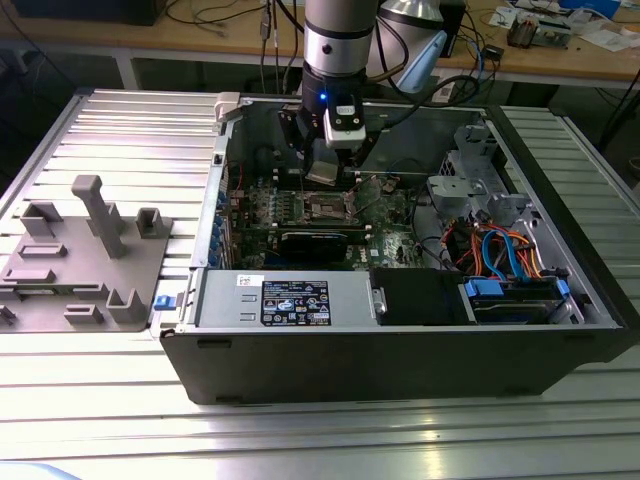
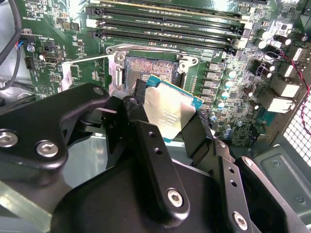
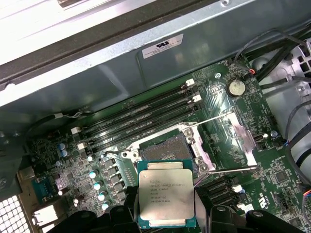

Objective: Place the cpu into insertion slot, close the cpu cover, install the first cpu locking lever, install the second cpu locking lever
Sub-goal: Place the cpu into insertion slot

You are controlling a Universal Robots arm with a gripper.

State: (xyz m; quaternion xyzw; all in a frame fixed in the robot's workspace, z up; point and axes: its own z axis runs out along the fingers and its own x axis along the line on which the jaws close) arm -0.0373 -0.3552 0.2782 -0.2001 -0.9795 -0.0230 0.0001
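The cpu (image 2: pixel 170 106) (image 3: pixel 166 196), a small square chip with a silver-grey top, sits between my black fingers (image 2: pixel 142 104). My gripper (image 2: pixel 168 112) (image 3: pixel 166 209) (image 1: pixel 323 168) is shut on it. It hangs a little above and to one side of the insertion slot (image 2: pixel 151 68) (image 3: pixel 167 151) (image 1: pixel 330 208), whose dark centre lies bare. The cpu cover (image 2: pixel 118 73) (image 3: pixel 243 141) stands flipped open beside the socket. Two thin wire levers (image 3: pixel 221 118) are swung up away from it.
The open computer case (image 1: pixel 400 360) walls in the green board. Long memory slots (image 3: pixel 141 116) run beside the socket. A black graphics card (image 1: pixel 315 243), a power supply (image 1: pixel 290 300) and a drive bay with blue cables (image 1: pixel 500 265) lie nearby. A grey fixture (image 1: pixel 80 260) stands on the table.
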